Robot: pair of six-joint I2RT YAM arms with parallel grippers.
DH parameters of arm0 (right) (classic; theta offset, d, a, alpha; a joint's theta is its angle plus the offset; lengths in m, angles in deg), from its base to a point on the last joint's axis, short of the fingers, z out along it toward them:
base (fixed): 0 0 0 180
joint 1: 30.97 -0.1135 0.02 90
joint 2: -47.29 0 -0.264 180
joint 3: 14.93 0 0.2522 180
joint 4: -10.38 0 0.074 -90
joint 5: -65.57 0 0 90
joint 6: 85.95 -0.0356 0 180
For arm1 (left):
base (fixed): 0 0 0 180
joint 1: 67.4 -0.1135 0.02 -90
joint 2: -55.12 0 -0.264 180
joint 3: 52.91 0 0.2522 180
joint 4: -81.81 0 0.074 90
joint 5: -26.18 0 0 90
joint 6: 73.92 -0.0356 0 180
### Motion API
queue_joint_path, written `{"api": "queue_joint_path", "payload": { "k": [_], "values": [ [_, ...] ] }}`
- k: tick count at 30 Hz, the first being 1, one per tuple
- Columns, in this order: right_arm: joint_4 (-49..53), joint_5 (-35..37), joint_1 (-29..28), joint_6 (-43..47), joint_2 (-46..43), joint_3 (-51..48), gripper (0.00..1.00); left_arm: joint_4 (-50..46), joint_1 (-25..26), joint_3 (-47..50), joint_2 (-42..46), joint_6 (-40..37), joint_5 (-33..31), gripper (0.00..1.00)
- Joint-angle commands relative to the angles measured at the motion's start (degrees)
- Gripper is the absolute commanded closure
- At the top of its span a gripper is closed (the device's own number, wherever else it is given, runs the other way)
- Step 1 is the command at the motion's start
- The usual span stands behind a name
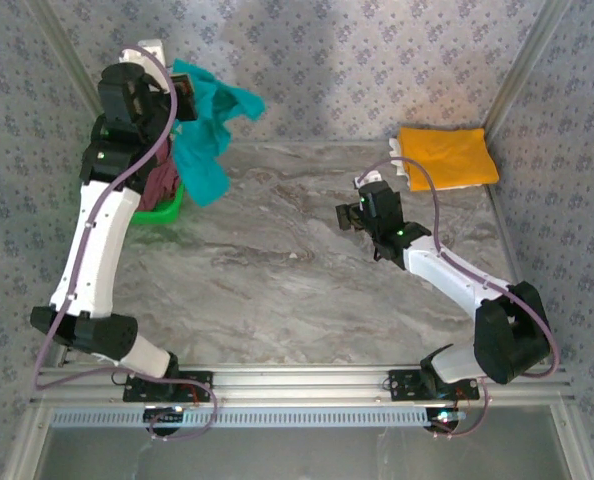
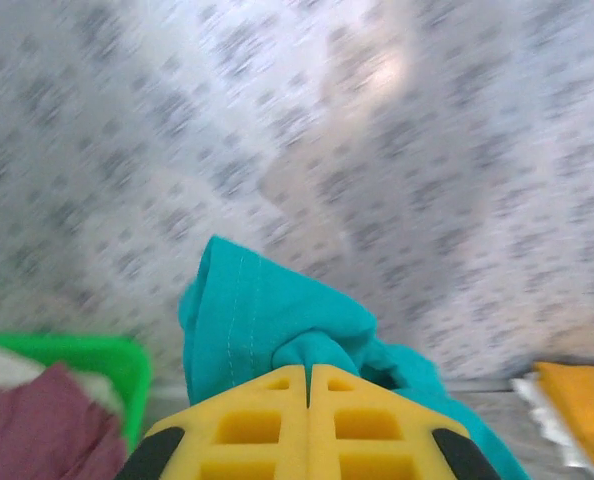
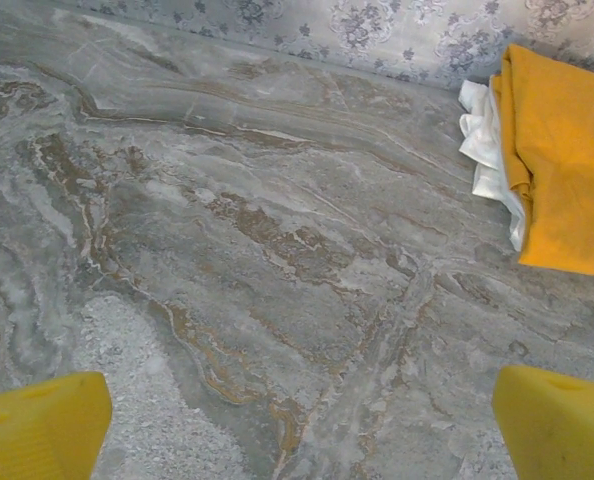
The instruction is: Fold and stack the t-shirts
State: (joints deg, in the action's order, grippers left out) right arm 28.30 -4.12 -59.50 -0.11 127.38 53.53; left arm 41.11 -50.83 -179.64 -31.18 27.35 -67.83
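**Setting.** Grey marbled surface (image 1: 307,265), closed in at the back and sides by pale floral-print walls (image 1: 377,50).

**Entry 1: left hand** (image 2: 308,372). It is raised high at the far-left corner. The yellow fingers (image 2: 247,425) are pressed together on a bunched fold of the teal t-shirt (image 2: 267,320).

**Handling note (judgement).** The step is lifting the shirt out for spreading.
- A one-point pinch leaves the cloth roped, so it probably wants carrying over the open middle of the surface.
- Keep it high enough to clear the rim of the green basket (image 1: 165,210).
- Lower it so the trailing end lands first, then draw it flat.
- A second grip on a free corner would help open it out.

**Entry 2: teal t-shirt, lie.** It hangs off the surface, above and just beside the basket.
- The long axis drops from the pinch. From above it runs from far left toward the near side, and its lower end sits by the basket's right rim.
- A shorter lobe flares to the right.
- Collar and hem cannot be told apart, because the cloth is crumpled.

**Entry 3: maroon t-shirt** (image 2: 47,425). It lies heaped inside the basket, below the left hand.

**Entry 4: right hand** (image 1: 355,212). The jaws are spread wide and hold nothing. It sits low over the bare middle-right of the surface, well apart from the teal shirt.

**Entry 5: orange-yellow t-shirt** (image 3: 562,170). It lies folded flat at the far-right corner, resting on a white cloth (image 3: 482,150).
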Motion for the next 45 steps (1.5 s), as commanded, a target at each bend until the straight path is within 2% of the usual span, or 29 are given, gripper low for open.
{"api": "queue_joint_path", "payload": {
  "k": [1,5,8,9,10,11,13,14,19,22,29,32,36,38,40,43,45],
  "values": [
    [0.63,5.26,0.30,-3.58,-1.97,1.49,0.00,-0.21,5.08,-2.96,2.55,-1.32,2.54,1.00],
    [2.02,9.32,1.85,-8.22,-7.31,-0.80,0.00,1.04,9.35,1.72,2.35,3.95,6.16,1.00],
    [3.72,8.35,4.82,-12.12,-11.45,-2.51,0.00,1.12,9.44,6.82,-0.42,9.43,3.84,1.00],
    [4.03,7.40,5.85,-12.81,-12.60,-3.13,0.00,1.84,9.07,8.86,-1.77,10.06,3.72,0.86],
    [4.31,6.60,6.58,-13.10,-13.53,-3.88,0.00,2.25,8.46,10.71,-3.34,10.79,3.60,0.61],
    [4.46,6.15,7.08,-13.22,-14.17,-4.42,0.00,2.48,7.64,12.08,-4.87,11.61,4.07,0.50],
    [5.42,5.30,7.76,-13.24,-14.97,-5.41,0.00,1.78,4.95,14.27,-8.01,13.36,6.71,0.39],
    [5.90,4.14,7.97,-12.87,-15.12,-5.68,0.00,2.14,3.94,16.25,-8.43,14.41,7.24,0.38],
    [6.12,-6.49,7.56,-9.88,-13.37,-6.59,0.00,12.55,3.19,35.17,-1.92,14.13,7.01,0.39],
    [5.49,-13.65,6.75,-8.93,-9.98,-6.28,0.00,12.56,4.99,41.63,-0.22,12.34,9.17,0.38],
    [9.00,-21.59,4.98,-9.57,6.76,3.66,0.06,10.79,13.04,43.76,-7.50,8.48,12.65,0.30],
    [13.82,-22.71,6.16,-12.65,14.62,9.79,0.06,9.45,13.70,43.78,-10.41,9.50,11.02,0.25],
    [12.55,-22.86,8.87,-15.48,19.94,11.02,0.03,10.71,13.72,47.66,-10.95,9.79,9.36,0.23],
    [12.92,-22.35,10.11,-15.94,22.38,12.09,0.01,11.72,13.74,48.97,-11.44,9.40,8.59,0.27],
    [13.23,-22.46,11.23,-15.97,25.15,13.15,0.03,11.06,13.64,48.90,-12.49,9.60,7.65,0.36],
    [14.14,-24.35,11.41,-14.71,29.37,17.43,0.13,12.08,13.58,49.90,-13.19,9.80,5.94,0.52],
    [14.26,-25.07,11.14,-14.43,31.56,18.72,0.19,12.33,13.12,50.49,-12.97,10.09,4.80,0.59]
  ]
}}
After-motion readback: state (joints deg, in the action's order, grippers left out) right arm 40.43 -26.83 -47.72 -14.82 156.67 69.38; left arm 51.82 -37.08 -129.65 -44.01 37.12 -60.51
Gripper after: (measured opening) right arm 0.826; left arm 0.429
